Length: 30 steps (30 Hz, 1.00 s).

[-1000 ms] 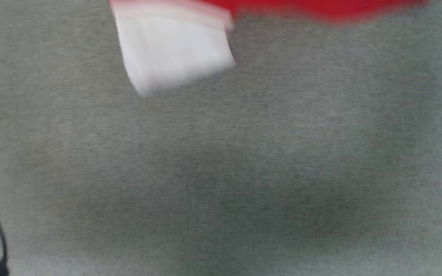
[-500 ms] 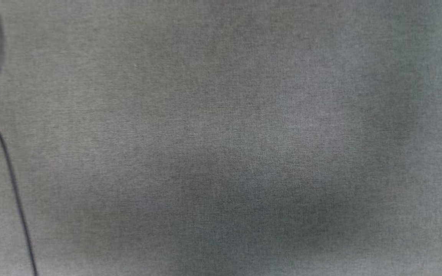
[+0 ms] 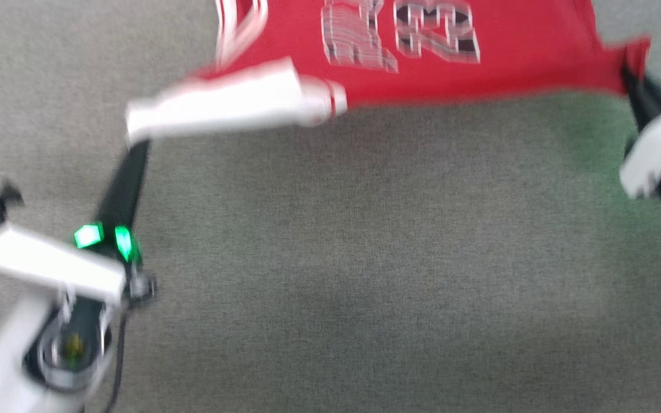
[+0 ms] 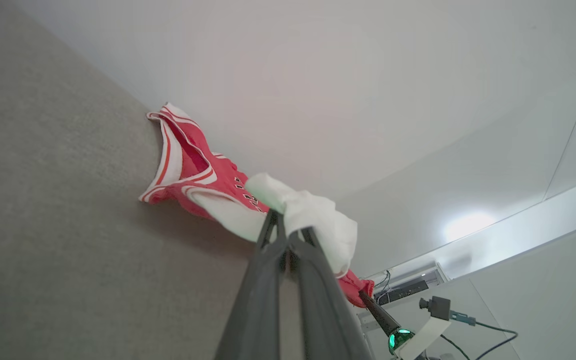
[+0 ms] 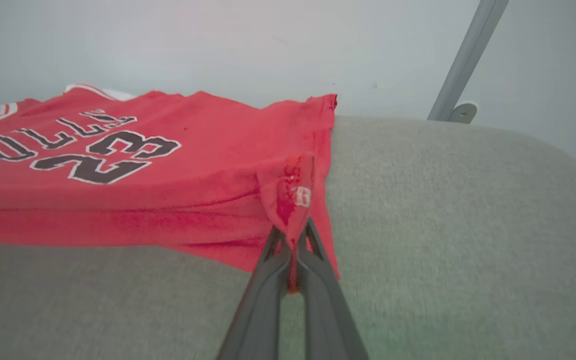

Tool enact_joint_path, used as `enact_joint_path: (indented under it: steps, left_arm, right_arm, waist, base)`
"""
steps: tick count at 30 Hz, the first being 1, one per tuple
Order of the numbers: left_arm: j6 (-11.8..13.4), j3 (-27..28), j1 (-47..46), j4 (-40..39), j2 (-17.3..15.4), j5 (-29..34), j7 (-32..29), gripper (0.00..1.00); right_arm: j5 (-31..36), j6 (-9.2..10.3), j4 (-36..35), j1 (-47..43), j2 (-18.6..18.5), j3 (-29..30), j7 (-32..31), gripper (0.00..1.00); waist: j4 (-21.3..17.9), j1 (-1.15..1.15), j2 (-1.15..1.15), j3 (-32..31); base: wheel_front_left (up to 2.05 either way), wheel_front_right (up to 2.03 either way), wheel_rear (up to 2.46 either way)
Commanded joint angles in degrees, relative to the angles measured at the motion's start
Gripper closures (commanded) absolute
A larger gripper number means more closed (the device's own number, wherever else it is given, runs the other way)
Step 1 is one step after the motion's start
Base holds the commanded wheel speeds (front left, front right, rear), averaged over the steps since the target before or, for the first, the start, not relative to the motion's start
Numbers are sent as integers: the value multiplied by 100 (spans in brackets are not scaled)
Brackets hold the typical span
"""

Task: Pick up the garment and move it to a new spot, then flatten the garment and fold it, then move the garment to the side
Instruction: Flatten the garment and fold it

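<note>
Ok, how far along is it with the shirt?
Done: pickup. The left gripper is shut on the white sleeve, the right gripper on a red corner. In hand: the shirt is stretched between them. Left: flattening, folding, moving it aside.

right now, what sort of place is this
Probably an indoor robot lab or test room: a grey fabric-covered table with the garment on it, plain white walls, and cabled electronics at the foot of the wall.
</note>
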<state>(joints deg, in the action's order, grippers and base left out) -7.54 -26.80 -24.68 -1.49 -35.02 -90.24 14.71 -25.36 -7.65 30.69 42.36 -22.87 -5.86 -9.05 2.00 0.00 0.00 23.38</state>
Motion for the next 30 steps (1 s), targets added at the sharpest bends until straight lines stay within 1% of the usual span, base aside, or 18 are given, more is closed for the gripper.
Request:
enact_joint_path:
  steps: [1, 2, 3, 5, 7, 11, 14, 16, 20, 23, 25, 27, 28, 29, 30]
  left_arm:
    - [14, 66, 456, -287, -106, 47, 47, 100]
    - [14, 69, 720, -474, -137, 67, 52, 100]
    - [14, 81, 1453, -967, -359, 145, 48, 100]
    - [14, 45, 1832, -1285, -492, 151, 50, 100]
    - [14, 46, 2176, -1578, -660, 144, 52, 100]
    - [14, 176, 2758, -2048, -849, 249, 56, 100]
    - [14, 374, 3088, -2261, -863, 354, 55, 100]
    - [14, 419, 3143, -2361, -856, 405, 55, 100]
    - [14, 342, 2656, -2331, -855, 488, -100, 100]
    - [14, 203, 1990, -2127, -807, 436, -421, 100]
    - [14, 104, 1428, -1949, -703, 355, -674, 100]
    - [14, 67, 879, -1688, -668, 253, -922, 100]
    - [14, 47, 612, -1526, -606, 220, -1039, 100]
    - [14, -27, 95, -1178, -509, 210, -1288, 100]
    - [14, -39, -150, -971, -445, 164, -1376, 100]
  right_arm:
    - [-104, 31, -408, -493, -131, 62, -125, 100]
    - [-155, 31, -645, -795, -178, 135, -191, 100]
    - [-186, 31, -1411, -1652, -274, 408, -440, 100]
    - [-127, 31, -1935, -2208, -295, 628, -650, 100]
    - [-113, 31, -2456, -2732, -205, 869, -897, 100]
    - [3, 30, -3505, -3607, 1, 1298, -1332, 100]
    - [78, 30, -4111, -4034, 235, 1630, -1584, 100]
    - [98, 30, -4354, -4179, 348, 1771, -1699, 100]
    - [123, 29, -4504, -4001, 521, 1817, -1809, 100]
    - [177, 24, -4358, -3679, 569, 1733, -1818, 100]
    - [202, 24, -4174, -3431, 596, 1667, -1791, 100]
    - [252, 24, -3976, -3144, 599, 1612, -1749, 100]
    - [260, 24, -3852, -3016, 598, 1567, -1753, 100]
    - [302, 24, -3630, -2739, 598, 1472, -1691, 100]
    - [330, 24, -3512, -2627, 597, 1428, -1671, 100]
  waist:
    - [15, 0, 0, -212]
    - [23, 0, 0, -279]
    - [31, 0, 0, -422]
    - [55, 0, 0, -482]
    - [75, 0, 0, -509]
    - [65, 0, 0, -487]
    - [35, 0, 0, -447]
    - [0, 0, 0, -417]
    - [-76, 0, 0, -324]
    - [-145, 0, 0, -200]
    - [-187, 0, 0, -99]
    - [-244, 0, 0, 28]
    - [-274, 0, 0, 84]
    - [-335, 0, 0, 196]
    - [-355, 0, 0, 235]
  base:
    - [0, 0, 0]
    - [0, 0, 0]
    - [0, 0, 0]
    - [0, 0, 0]
    - [0, 0, 0]
    - [0, 0, 0]
    - [0, 0, 0]
    - [0, 0, 0]
    - [0, 0, 0]
    - [0, 0, 0]
    - [0, 0, 0]
    - [0, 0, 0]
    - [0, 0, 0]
    - [0, 0, 0]
    - [0, 0, 0]
